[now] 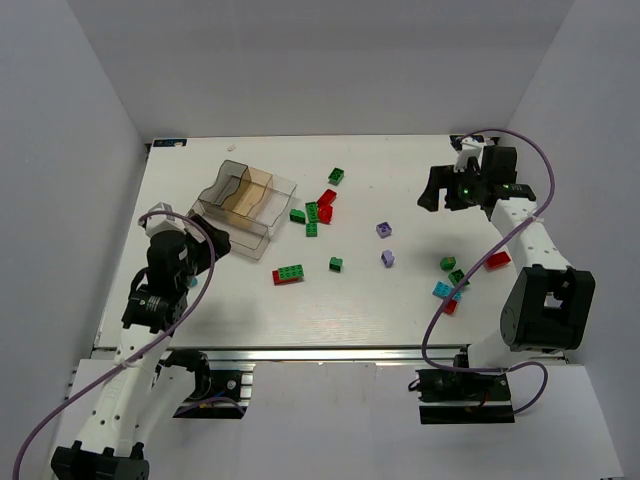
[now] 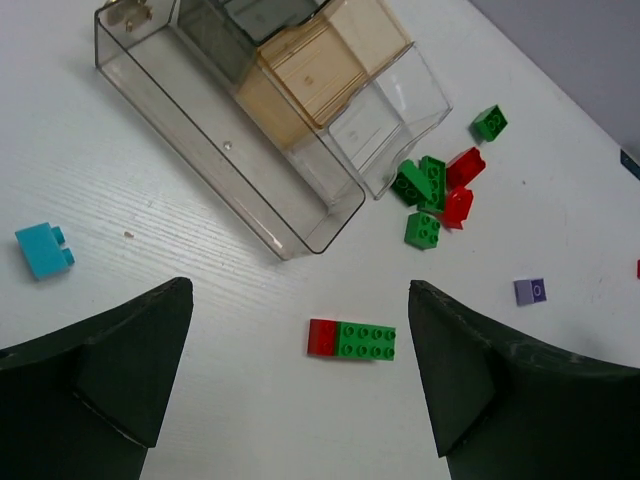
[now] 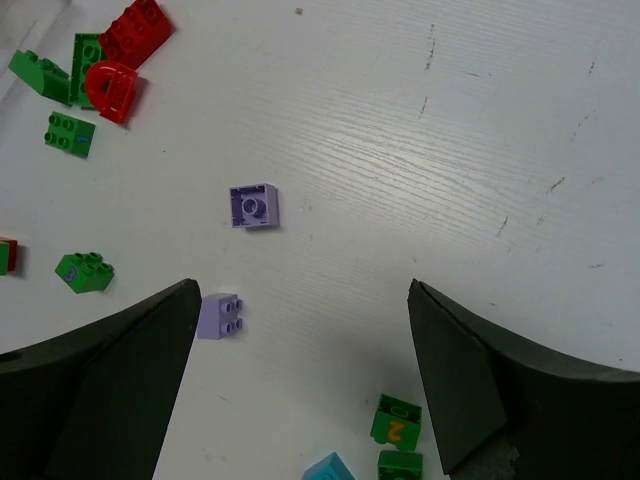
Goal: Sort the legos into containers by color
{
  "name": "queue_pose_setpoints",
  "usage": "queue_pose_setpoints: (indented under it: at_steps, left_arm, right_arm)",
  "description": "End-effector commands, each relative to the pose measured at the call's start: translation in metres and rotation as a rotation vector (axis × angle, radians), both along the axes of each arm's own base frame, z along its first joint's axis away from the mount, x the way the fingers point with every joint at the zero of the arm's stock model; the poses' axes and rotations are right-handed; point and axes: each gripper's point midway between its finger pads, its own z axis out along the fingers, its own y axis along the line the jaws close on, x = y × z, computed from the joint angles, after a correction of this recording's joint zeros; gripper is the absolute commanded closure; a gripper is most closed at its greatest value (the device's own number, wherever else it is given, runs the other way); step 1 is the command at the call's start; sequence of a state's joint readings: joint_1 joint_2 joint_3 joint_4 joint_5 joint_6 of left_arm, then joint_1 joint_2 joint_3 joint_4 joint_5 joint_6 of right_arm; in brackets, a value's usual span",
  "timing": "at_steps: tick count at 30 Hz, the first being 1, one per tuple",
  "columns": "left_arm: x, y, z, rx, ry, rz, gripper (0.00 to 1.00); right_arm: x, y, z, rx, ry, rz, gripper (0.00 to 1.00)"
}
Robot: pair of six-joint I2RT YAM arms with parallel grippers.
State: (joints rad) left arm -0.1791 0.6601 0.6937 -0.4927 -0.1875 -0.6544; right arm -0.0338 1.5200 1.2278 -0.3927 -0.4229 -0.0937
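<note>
The clear compartment tray [image 1: 236,236] lies at the left of the table and holds no bricks that I can see. Legos are scattered: a green-and-red plate [image 1: 288,274], a red and green cluster [image 1: 320,208], two light purple bricks [image 1: 384,230], and a green, cyan and red group [image 1: 450,282] at the right. My left gripper [image 1: 210,246] is open and empty beside the tray; in the left wrist view it [image 2: 300,380] frames the green-and-red plate [image 2: 352,339]. My right gripper [image 1: 445,195] is open and empty, raised above the table; a purple brick [image 3: 219,316] lies by its left finger.
A cyan brick [image 2: 44,250] lies left of the tray [image 2: 230,150]. A single green brick [image 1: 336,176] sits toward the back and another [image 1: 336,264] near the middle. A red brick [image 1: 498,260] lies by the right arm. White walls enclose the table.
</note>
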Motion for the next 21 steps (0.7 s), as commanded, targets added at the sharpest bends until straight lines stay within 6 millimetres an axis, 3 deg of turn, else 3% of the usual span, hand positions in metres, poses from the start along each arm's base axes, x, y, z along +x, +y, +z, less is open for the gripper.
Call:
queue_pose_setpoints:
  at_steps: [1,4,11,14,15,18,20,21]
  left_arm:
    - [-0.005,-0.003,-0.013,-0.029,0.055,-0.002,0.02]
    - [-0.006,-0.003,-0.021,-0.034,0.084,0.008,0.02]
    - [-0.009,0.002,-0.037,-0.042,0.148,0.06,0.03]
    - [-0.011,0.008,-0.05,-0.041,0.208,0.112,0.24]
    - [-0.014,0.01,-0.054,-0.047,0.231,0.129,0.39]
    - [-0.02,0.019,-0.069,-0.014,0.317,0.188,0.56]
    - [-0.021,0.026,-0.069,0.016,0.356,0.223,0.53]
    - [-0.026,0.035,-0.079,0.064,0.418,0.262,0.45]
  right_arm:
    - [0.009,0.005,0.018,-0.006,-0.067,0.054,0.11]
    - [0.004,0.014,0.021,-0.012,-0.107,0.172,0.11]
    - [-0.04,0.058,0.029,0.014,-0.256,0.644,0.11]
    - [-0.053,0.068,0.032,0.025,-0.311,0.757,0.11]
    - [-0.058,0.079,0.03,0.015,-0.331,0.81,0.12]
    - [-0.064,0.097,0.02,-0.02,-0.318,0.842,0.46]
    - [-0.064,0.103,0.011,-0.048,-0.314,0.844,0.61]
    - [-0.064,0.108,0.008,-0.052,-0.305,0.842,0.59]
